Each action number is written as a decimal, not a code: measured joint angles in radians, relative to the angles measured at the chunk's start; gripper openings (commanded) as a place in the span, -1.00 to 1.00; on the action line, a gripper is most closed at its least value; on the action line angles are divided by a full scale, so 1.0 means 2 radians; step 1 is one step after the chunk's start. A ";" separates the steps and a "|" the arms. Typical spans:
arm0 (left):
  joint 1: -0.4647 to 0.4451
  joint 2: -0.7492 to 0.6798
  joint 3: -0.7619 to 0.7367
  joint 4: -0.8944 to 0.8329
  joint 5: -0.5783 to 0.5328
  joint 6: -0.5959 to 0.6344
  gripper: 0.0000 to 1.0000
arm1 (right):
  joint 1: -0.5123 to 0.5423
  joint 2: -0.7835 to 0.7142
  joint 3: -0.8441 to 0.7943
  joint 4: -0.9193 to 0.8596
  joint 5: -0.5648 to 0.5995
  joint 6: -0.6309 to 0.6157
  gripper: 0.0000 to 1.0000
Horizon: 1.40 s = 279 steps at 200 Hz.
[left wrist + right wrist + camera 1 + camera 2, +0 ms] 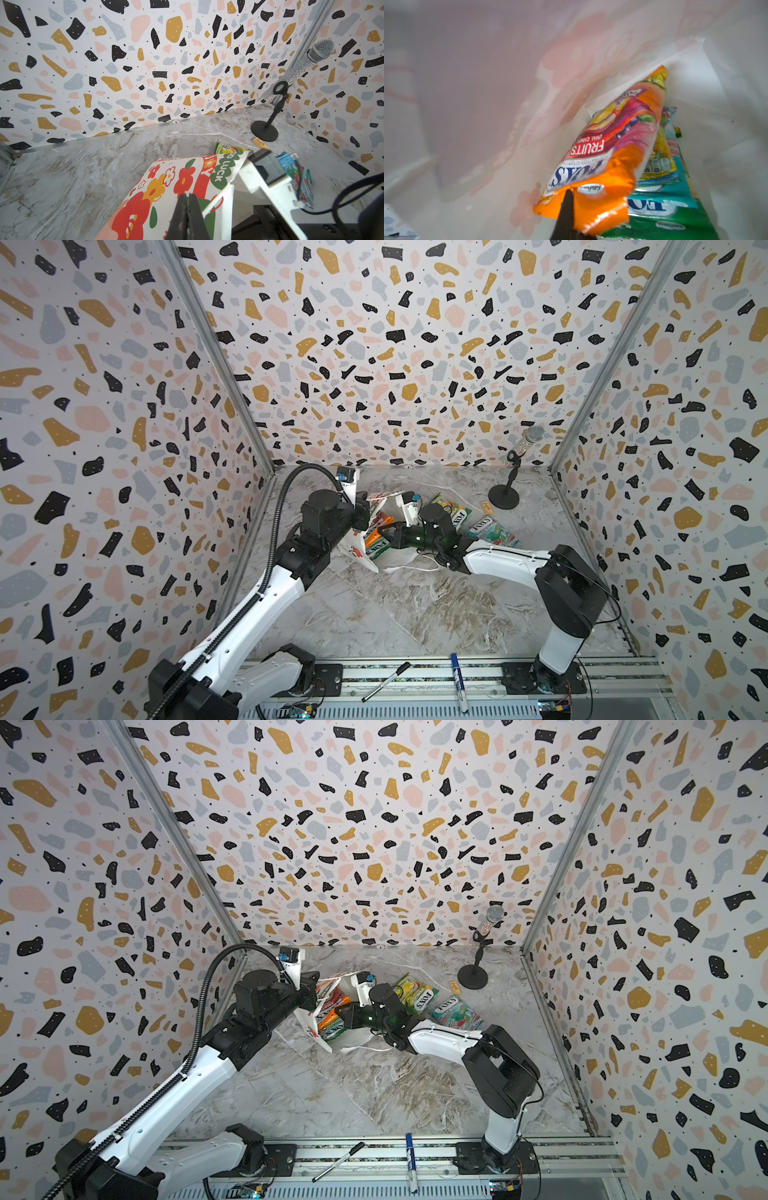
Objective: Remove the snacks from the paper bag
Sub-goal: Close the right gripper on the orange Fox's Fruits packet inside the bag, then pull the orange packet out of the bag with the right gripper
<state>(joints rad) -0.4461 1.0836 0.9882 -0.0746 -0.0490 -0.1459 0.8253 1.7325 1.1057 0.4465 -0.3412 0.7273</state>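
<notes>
Orange foil crinkled where the right gripper [568, 194] had its fingers clamped on the end seal of the orange-pink FOX'S Fruits packet [608, 145], low in the right wrist view. That packet lay inside the paper bag [351, 547], which rested on its side on the marble tabletop [415, 605], a little below the centre of both top views, with its mouth toward the right arm. The left gripper [188, 199], fingers together, appeared to pinch the bag's upper edge and hold the mouth open. The pull would best have run straight back along the bag's length, slow and low. The grip was only on the thin seal and could slip, and a sideways tug might have dragged the paper wall along. The left arm needed to brace the bag against that pull. Beneath the held packet sat a teal packet [660, 205] and a green packet [654, 226], all glossy and flat. Outside, right of the bag, a green-yellow packet [453, 510] and a second teal packet [496, 533] lay loose on the marble.
</notes>
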 measured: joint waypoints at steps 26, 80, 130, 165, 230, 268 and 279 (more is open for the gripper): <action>0.000 0.000 0.000 0.001 -0.008 -0.002 -1.00 | 0.000 -0.037 -0.008 -0.031 0.011 -0.040 -1.00; 0.000 0.000 0.000 0.001 -0.016 -0.004 -1.00 | 0.000 -0.106 -0.021 -0.094 0.035 -0.114 -1.00; 0.000 0.000 0.000 0.001 -0.021 -0.004 -1.00 | 0.000 -0.154 -0.021 -0.144 0.037 -0.158 -1.00; 0.000 0.000 0.000 0.001 -0.022 -0.004 -1.00 | 0.000 -0.180 -0.011 -0.179 0.041 -0.175 -1.00; 0.000 0.000 0.000 0.001 -0.022 -0.004 -1.00 | -0.001 -0.212 0.059 -0.221 0.075 -0.203 -1.00; 0.000 0.000 0.000 0.000 -0.022 -0.004 -1.00 | -0.021 -0.238 0.073 -0.240 0.100 -0.208 -1.00; 0.000 0.000 0.000 0.000 -0.022 -0.004 -1.00 | -0.031 -0.246 0.073 -0.248 0.108 -0.207 -1.00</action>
<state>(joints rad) -0.4461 1.0828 0.9878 -0.0738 -0.0921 -0.1532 0.7639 1.2411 1.2522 -0.0502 -0.1246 0.3134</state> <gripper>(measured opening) 0.047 0.051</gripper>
